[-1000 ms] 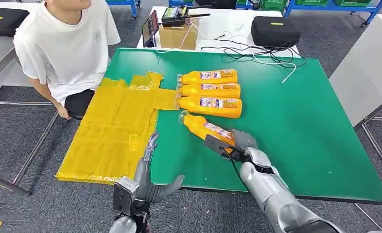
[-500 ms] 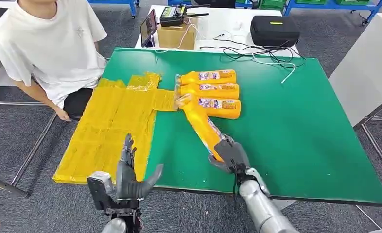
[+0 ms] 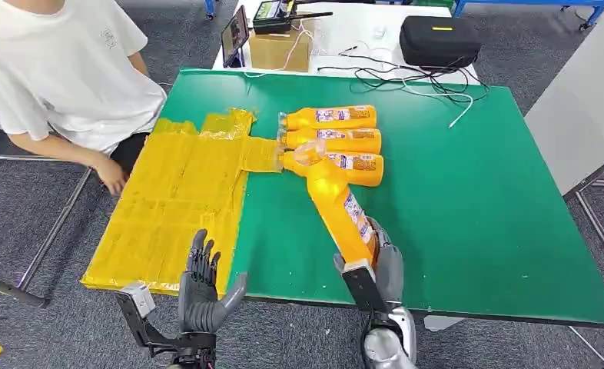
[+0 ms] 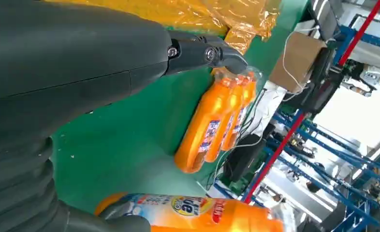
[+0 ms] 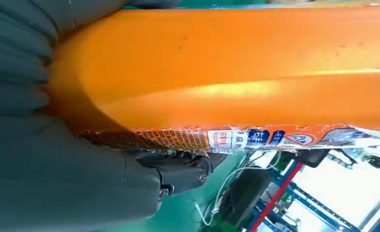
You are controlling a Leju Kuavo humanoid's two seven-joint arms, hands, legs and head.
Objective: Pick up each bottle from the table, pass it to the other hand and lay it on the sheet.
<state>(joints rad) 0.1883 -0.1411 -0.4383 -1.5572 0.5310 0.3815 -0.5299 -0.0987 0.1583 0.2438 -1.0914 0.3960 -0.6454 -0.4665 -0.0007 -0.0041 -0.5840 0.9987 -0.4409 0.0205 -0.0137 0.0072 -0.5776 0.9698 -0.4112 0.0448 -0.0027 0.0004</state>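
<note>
**Bottle gripped at its base, handover not yet made**

The orange bottle (image 3: 337,207) was in my right hand (image 3: 376,265), gripped around its base end, with the neck and cap pointing up and away from the hand toward the three bottles (image 3: 333,140) lying side by side on the green table (image 3: 476,200). In the right wrist view the fingers (image 5: 178,171) wrapped the body just under the label edge. I judged it a stiff plastic bottle, probably full and so fairly heavy, with a smooth wall and a glossy label that could slide in the grip. Held at one end, its weight hung well out from the hand, so it might tip. The receiving grip looked best taken around the middle of the body, near the label, not at the thin neck.

My left hand (image 3: 203,288) held nothing, fingers spread and upright, near the table's front edge and well apart from the bottle. The yellow sheet (image 3: 176,207) lay just beyond that hand. A person (image 3: 61,69) sat beside the sheet's far side.
</note>
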